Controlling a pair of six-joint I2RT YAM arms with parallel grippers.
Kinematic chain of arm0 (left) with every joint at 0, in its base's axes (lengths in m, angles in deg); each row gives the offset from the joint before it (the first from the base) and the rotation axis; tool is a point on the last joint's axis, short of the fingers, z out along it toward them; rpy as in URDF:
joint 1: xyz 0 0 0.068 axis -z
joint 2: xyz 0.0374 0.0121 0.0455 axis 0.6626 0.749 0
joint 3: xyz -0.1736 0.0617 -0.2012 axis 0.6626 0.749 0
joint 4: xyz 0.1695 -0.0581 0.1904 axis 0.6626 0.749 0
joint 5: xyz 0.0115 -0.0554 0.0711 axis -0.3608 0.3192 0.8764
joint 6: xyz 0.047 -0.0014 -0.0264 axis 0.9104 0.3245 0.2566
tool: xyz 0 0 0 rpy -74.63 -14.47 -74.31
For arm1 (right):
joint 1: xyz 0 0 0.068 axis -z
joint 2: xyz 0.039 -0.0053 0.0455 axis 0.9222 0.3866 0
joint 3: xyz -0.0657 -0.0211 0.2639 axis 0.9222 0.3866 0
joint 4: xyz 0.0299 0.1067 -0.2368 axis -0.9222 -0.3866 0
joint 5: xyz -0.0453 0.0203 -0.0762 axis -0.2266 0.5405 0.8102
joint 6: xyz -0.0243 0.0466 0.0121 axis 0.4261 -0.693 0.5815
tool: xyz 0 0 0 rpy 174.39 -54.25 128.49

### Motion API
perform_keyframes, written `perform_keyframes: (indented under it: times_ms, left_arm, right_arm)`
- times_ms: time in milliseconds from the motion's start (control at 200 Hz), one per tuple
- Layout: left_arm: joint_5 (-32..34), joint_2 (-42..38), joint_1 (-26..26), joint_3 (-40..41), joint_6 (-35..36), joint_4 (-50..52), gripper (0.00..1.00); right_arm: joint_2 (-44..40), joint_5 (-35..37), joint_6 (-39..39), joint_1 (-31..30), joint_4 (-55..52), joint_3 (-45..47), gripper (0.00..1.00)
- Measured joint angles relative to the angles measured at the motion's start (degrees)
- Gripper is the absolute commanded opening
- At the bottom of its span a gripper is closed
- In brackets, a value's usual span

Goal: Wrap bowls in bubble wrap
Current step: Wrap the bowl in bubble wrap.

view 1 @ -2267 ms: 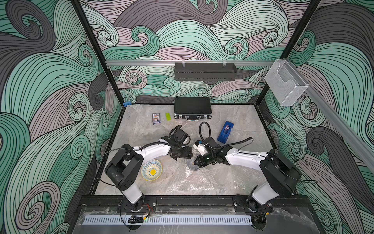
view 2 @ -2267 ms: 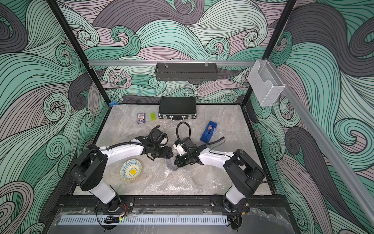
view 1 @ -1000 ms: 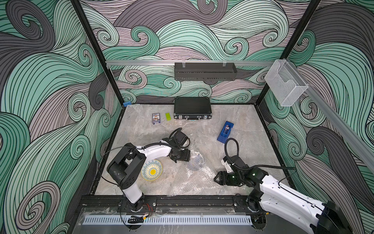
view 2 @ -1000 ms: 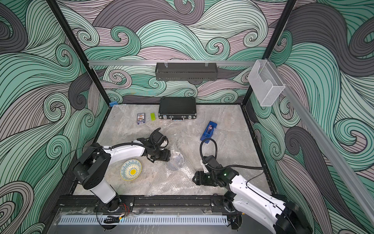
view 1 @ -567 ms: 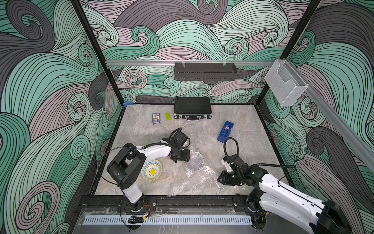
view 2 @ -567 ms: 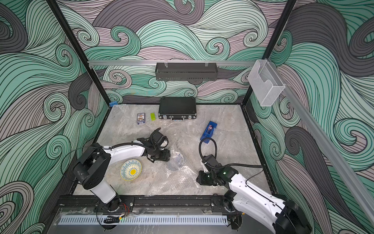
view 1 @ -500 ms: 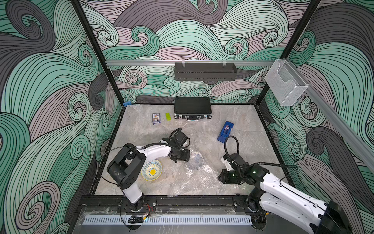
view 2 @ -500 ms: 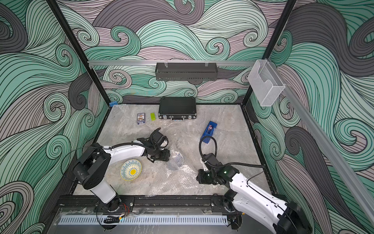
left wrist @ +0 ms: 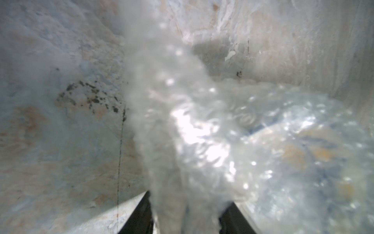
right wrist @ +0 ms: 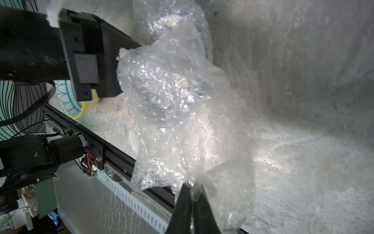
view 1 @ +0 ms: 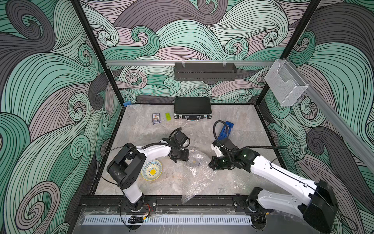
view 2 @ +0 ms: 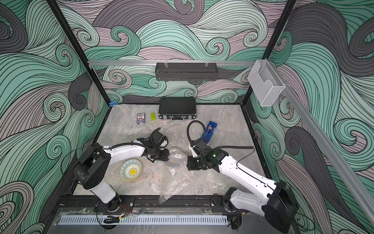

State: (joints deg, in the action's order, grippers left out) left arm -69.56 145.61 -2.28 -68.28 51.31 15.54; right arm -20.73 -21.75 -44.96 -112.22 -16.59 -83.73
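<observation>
Clear bubble wrap [view 1: 199, 174] covers the darker bowl [view 1: 194, 161] at mid-frame, the right claw [right wrist: 191, 194] clenched on its edge, likely to fold it over; the left claw [view 1: 182, 158] straddles a bunch, grip unclear.

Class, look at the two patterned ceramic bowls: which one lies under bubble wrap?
The darker blue ceramic bowl: clear bubble wrap covers it. The cream ceramic bowl with the yellow rim lies bare.

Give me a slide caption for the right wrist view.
Right tool pinching a bubble wrap edge, left tool at its far side.
</observation>
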Motion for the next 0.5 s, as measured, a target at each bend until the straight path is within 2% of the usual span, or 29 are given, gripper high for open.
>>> perform_keyframes:
  times_ms: [285,500]
  left_arm:
    - [-0.5,0.0,0.0,0.5,0.1,-0.6,0.43]
    - [-0.8,0.0,0.1,0.5,0.2,-0.9,0.41]
  right_arm:
    - [12.6,1.3,1.1,-3.3,2.2,-7.6,0.07]
    - [12.1,4.1,1.3,-3.7,2.8,-5.8,0.07]
